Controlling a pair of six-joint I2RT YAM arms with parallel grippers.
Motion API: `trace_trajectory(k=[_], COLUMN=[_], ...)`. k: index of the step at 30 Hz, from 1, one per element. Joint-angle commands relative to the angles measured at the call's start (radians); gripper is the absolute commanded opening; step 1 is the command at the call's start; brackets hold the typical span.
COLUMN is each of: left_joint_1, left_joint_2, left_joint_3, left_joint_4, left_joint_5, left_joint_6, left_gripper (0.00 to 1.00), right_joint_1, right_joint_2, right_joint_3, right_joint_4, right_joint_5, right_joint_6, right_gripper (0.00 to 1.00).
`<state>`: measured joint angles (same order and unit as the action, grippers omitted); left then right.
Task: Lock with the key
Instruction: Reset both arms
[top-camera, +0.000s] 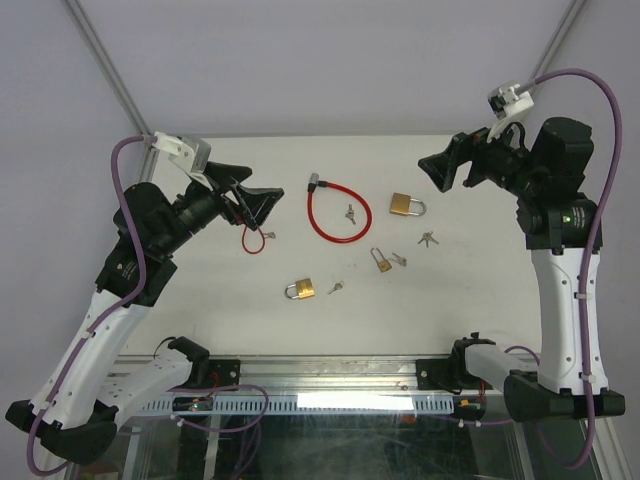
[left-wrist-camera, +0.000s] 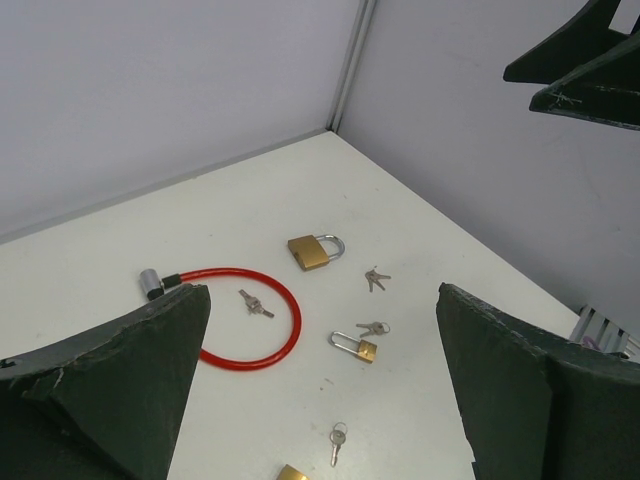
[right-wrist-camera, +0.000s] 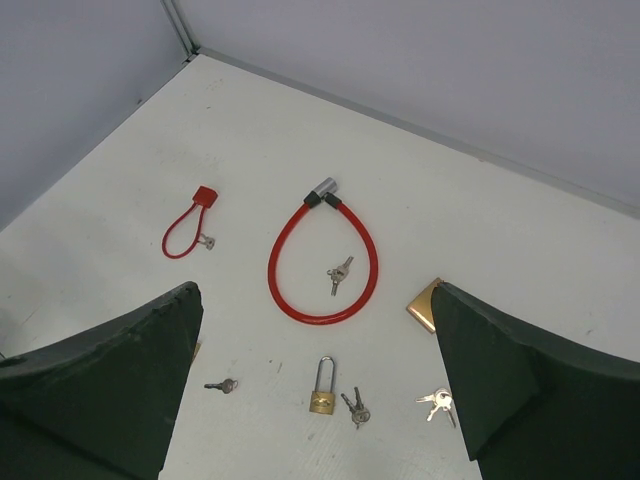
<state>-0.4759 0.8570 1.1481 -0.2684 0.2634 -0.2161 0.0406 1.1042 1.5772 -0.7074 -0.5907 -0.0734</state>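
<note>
Both arms hang above the white table (top-camera: 200, 320). The left gripper (top-camera: 255, 195) has its fingers wide apart and holds nothing, and the right gripper (top-camera: 445, 170) is the same. In the middle of the table lies a red cable lock (top-camera: 335, 215) with a key (top-camera: 349, 212) inside its loop. To its right lies a brass padlock (top-camera: 407, 205), and a small padlock (top-camera: 381, 260) lies nearer, with another key (top-camera: 400, 261) just beside it.
</note>
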Motion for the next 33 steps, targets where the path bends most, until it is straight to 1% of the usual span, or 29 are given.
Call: trace_trajectory(k=[1, 26, 33], left_joint_1=[0.009, 0.010, 0.010], left_joint_2=[-0.017, -0.003, 0.001], left_joint_3=[-0.002, -0.029, -0.040], left_joint_4=[0.018, 0.019, 0.035], left_joint_5=[0.011, 0.044, 0.052], left_joint_6=[0.024, 0.019, 0.016], left_gripper=[0.99, 0.99, 0.99], right_joint_1=[-0.012, -0.036, -0.040], right_joint_2=[-0.028, -0.056, -0.058], right_joint_3=[0.009, -0.020, -0.036], right_joint_4=[0.050, 0.080, 0.093], right_joint_5=[-0.003, -0.010, 0.019], right_joint_6=[0.024, 0.020, 0.028], right_gripper=[1.00, 1.00, 1.00])
